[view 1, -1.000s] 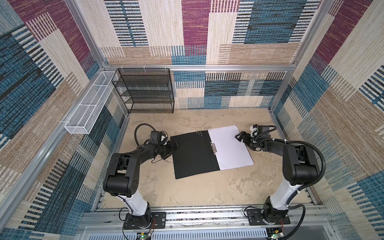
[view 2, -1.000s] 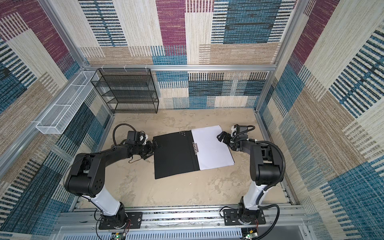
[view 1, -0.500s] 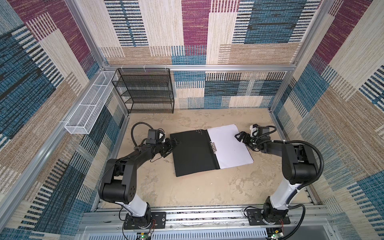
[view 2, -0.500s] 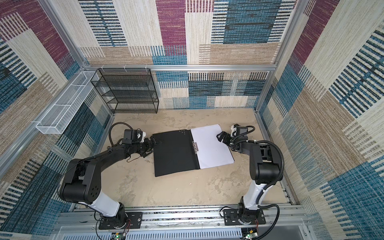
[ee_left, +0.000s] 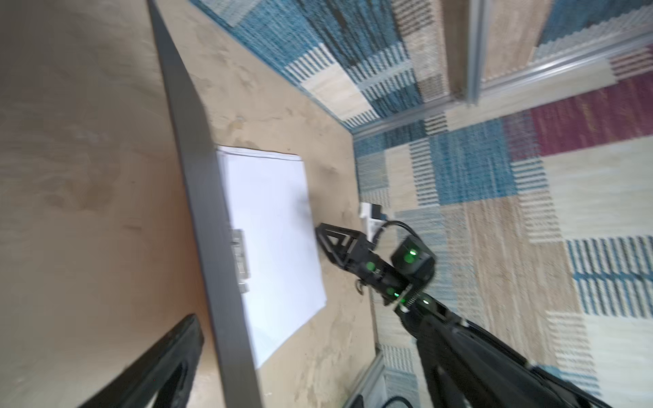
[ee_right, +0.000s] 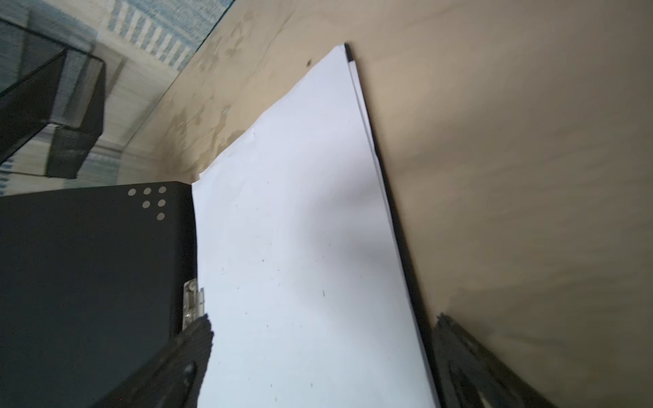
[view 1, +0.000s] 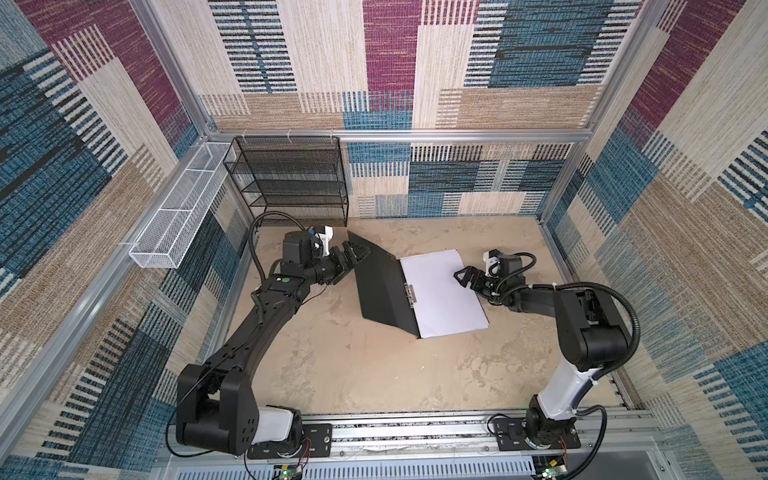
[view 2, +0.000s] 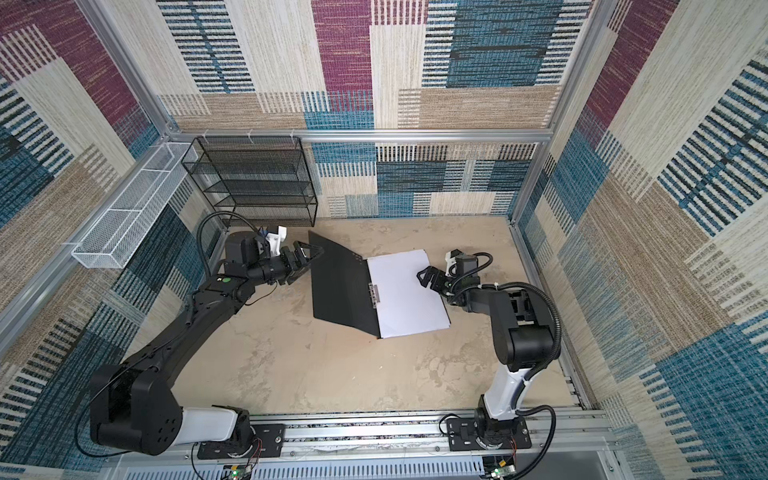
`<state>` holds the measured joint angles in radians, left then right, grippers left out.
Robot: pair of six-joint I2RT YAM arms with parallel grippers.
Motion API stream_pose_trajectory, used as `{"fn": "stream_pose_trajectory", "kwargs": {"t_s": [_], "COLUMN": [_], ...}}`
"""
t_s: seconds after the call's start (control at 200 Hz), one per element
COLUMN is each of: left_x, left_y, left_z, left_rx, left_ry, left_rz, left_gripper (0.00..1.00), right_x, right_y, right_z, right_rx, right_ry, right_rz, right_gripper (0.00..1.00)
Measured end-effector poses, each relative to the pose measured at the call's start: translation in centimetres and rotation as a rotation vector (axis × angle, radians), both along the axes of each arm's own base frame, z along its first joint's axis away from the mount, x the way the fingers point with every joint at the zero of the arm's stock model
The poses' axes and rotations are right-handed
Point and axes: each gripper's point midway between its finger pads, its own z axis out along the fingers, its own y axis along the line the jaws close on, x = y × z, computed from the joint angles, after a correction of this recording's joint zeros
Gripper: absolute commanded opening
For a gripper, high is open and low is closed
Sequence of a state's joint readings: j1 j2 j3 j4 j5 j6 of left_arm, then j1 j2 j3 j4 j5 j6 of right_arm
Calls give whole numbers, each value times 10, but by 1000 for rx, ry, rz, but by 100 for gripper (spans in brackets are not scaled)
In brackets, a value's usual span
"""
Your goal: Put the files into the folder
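The left gripper [view 1: 356, 257] has its jaws spread wide at the far left corner of the folder [view 1: 384, 291] and is clamped on nothing. The folder's left cover [view 2: 338, 286] is a stiff matte black panel. It stands steeply tilted off the table [view 1: 353, 374] right at the fingers, with its spine edge down; I cannot tell whether it rests on a finger. The right gripper [view 1: 462, 277] is also wide open, low at the right edge of the files [view 1: 442, 297]. In the right wrist view one finger [ee_right: 187, 356] hangs over the top sheet and the other [ee_right: 459, 353] over bare table just past the folder's thin black edge; contact cannot be made out. The files lie as a flat white stack on the folder's right half, with their far edges slightly uneven. The top sheet is plain apart from a few tiny dark specks. A small metal clip [view 1: 409, 293] sits at the spine beside them. Six pale round dots [ee_right: 152, 203] cluster at the far corner of the cover's inside. The table is tan and blotchy. The left arm stretches long from the near rail to the far left, its wrist turned rightward, and carries a round green sticker [view 1: 285, 279]. The right arm rises from its base to a high elbow, its forearm reaching low to the left. A black mesh rack [view 1: 291, 183] stands at the back wall.
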<state>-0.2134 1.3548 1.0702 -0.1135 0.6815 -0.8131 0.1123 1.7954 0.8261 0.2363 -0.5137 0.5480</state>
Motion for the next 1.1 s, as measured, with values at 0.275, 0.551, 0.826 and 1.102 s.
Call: {"fn": "stream_pose_trajectory", "kwargs": {"t_s": [0.275,0.551,0.826,1.102], "left_x": [-40,-35,-13,11], "left_y": [-43,-74,-123,-151], "left_z": [20,21,-1,16], "left_rx": [-30,-32,-36,-11], "left_ry": [33,54,121,96], "left_rz": [-140,-204,-282,-280], "left_gripper": [95,95,95,97], "right_x": [-23,-18,-5,3], "right_y": [39,22,-31,-34], "right_z": [5,44,94,130], "right_rx": [152,116,107,51], "right_ry": [69,86,25,-60], "right_rz": [55,-47,-195,-158], "right_gripper": [100,100,100,100]}}
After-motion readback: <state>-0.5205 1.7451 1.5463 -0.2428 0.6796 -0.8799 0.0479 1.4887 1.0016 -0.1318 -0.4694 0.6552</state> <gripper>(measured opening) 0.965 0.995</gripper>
